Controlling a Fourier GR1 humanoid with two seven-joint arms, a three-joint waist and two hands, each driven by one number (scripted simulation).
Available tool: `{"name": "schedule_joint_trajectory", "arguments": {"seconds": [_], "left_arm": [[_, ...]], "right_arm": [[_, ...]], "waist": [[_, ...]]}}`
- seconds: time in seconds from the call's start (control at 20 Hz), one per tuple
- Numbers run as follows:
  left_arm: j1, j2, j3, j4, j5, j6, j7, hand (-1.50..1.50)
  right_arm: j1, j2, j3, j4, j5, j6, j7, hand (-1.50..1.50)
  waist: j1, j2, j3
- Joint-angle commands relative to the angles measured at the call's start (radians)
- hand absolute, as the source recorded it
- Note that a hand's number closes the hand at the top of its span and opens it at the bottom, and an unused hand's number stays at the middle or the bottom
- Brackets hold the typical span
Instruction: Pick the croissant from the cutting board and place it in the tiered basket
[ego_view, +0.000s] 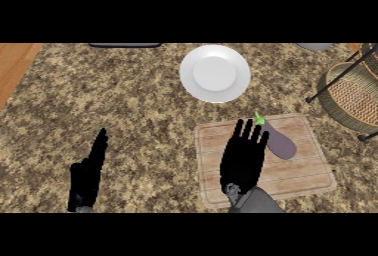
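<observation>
The left hand (87, 172) is held edge-on over the bench (111, 110), fingers straight. The right hand (244, 157) is spread flat above the cutting board (310, 175), just beside an eggplant (279, 141); no croissant can be seen. Farther off, a white plate (215, 73) and the tiered basket (353, 95) are seen.

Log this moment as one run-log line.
right hand: open over wooden cutting board | purple eggplant on board, no croissant seen | left hand: open | wicker tiered basket: right
</observation>
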Motion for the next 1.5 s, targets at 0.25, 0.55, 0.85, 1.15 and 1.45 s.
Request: {"name": "schedule_joint_trajectory", "arguments": {"seconds": [0.25, 0.55, 0.85, 1.15, 1.45], "left_arm": [[-0.013, -0.003, 0.01, 0.01, -0.003, -0.009, 0.033, 0.0], [0.001, -0.035, 0.002, 0.042, -0.033, 0.011, -0.007, 0.0], [0.011, -0.027, 0.019, 0.061, -0.022, -0.03, -0.024, 0.0], [0.001, -0.035, 0.016, 0.014, -0.046, -0.008, 0.028, 0.0], [0.099, 0.003, 0.035, -0.072, -0.026, -0.045, 0.005, 0.0]], "right_arm": [[-0.024, 0.021, -0.061, 0.029, -0.061, 0.074, 0.223, -1.5], [-0.025, 0.021, -0.033, 0.128, -0.079, -0.041, 0.194, -1.5], [0.001, 0.021, -0.034, 0.105, -0.017, -0.031, 0.136, 1.5], [-0.038, 0.021, -0.059, 0.208, 0.065, -0.017, 0.009, 1.5], [-0.05, 0.021, -0.055, 0.261, 0.174, -0.181, -0.042, 1.5]], "waist": [[-0.009, 0.001, -0.003], [-0.003, 0.003, -0.003], [-0.009, 0.001, -0.003], [-0.009, 0.001, -0.003], [0.001, 0.0, -0.002]]}}
